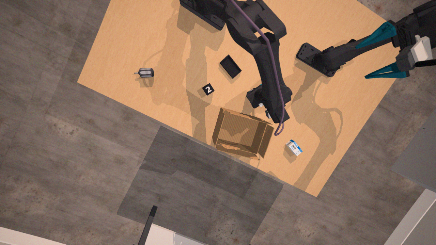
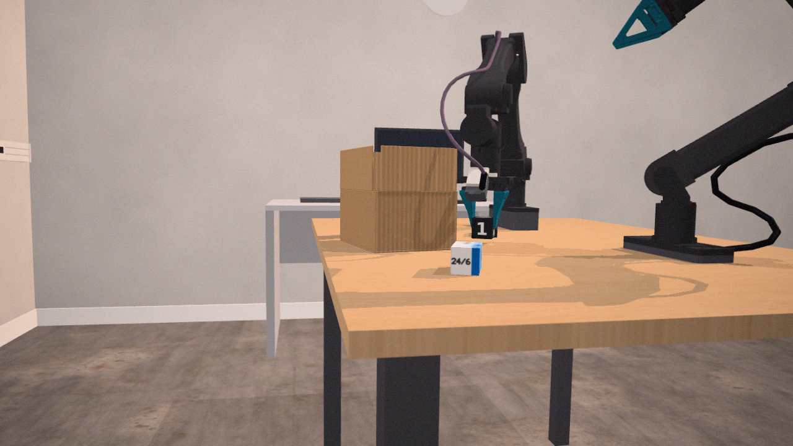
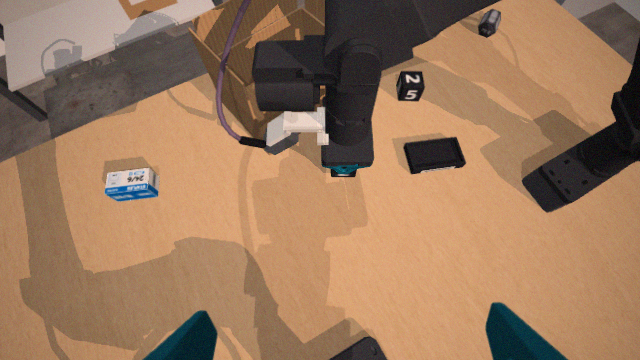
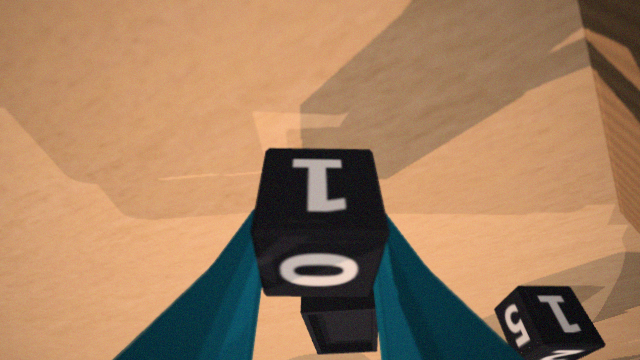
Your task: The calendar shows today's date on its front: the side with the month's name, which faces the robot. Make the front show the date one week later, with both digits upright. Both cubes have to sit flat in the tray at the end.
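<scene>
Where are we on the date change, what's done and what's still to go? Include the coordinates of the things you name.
Done: both cubes are out of the tray [image 1: 230,66] [image 3: 435,155] [image 4: 345,332].
In hand: the right gripper [image 2: 484,222] [image 4: 318,219] holds one cube [image 2: 481,228] [image 4: 320,220], with 1 and 0 visible. The left gripper [image 1: 361,62] [image 3: 343,319] is open.
Left: set both cubes flat in the tray, digits upright; the loose cube [image 1: 208,89] [image 3: 410,86] [image 4: 550,322] is on the table.

One black cube [image 2: 481,228] [image 4: 320,220], with white digits, is gripped in the right hand [image 2: 484,213] [image 4: 318,219] above the tabletop, showing a 1 and a 0. The other black cube [image 1: 208,89] [image 3: 410,86] [image 4: 550,320] sits on the tabletop, 2 facing up, with 5 and 1 on its sides. The shallow black rectangular tray [image 1: 224,68] [image 3: 434,169] [image 4: 339,350] lies near it, with neither cube inside.
</scene>
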`<control>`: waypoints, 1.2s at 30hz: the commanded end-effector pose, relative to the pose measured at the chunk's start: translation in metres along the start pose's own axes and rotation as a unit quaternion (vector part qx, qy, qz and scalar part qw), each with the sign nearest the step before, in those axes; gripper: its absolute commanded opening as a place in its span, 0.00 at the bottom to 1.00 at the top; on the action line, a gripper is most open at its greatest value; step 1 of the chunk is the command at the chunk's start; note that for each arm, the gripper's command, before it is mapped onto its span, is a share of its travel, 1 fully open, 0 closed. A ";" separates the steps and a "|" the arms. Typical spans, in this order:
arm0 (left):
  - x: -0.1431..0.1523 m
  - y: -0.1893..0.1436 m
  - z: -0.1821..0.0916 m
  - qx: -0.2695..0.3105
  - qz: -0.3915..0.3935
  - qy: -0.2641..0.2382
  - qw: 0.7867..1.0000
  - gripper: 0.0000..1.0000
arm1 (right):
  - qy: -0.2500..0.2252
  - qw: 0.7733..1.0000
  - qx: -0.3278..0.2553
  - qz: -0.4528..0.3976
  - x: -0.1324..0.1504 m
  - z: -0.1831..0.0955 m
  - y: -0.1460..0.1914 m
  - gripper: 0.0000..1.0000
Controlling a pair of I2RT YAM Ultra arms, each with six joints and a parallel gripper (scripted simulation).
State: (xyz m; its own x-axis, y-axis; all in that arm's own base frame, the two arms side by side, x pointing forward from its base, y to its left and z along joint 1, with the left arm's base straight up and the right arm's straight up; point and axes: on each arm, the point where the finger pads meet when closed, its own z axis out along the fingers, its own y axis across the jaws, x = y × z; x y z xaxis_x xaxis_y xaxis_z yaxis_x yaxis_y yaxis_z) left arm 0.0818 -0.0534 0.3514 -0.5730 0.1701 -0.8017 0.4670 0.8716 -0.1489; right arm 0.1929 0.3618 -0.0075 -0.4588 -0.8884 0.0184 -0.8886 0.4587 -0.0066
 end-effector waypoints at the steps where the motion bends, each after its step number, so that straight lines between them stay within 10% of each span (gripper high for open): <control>1: -0.003 0.000 -0.001 -0.002 0.000 0.002 1.000 1.00 | -0.009 1.000 0.002 0.010 -0.009 -0.008 0.001 0.35; 36: -0.003 0.000 -0.001 -0.002 0.000 0.002 1.000 1.00 | -0.020 1.000 0.003 0.008 -0.010 0.005 0.001 0.35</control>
State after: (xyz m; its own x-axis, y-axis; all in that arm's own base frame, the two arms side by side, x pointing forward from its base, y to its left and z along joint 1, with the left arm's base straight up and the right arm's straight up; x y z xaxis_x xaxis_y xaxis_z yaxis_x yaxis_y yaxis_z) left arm 0.0818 -0.0534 0.3514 -0.5730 0.1701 -0.8017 0.4670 0.8716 -0.1489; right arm 0.1967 0.3690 -0.0173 -0.4726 -0.8813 0.0047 -0.8813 0.4725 -0.0069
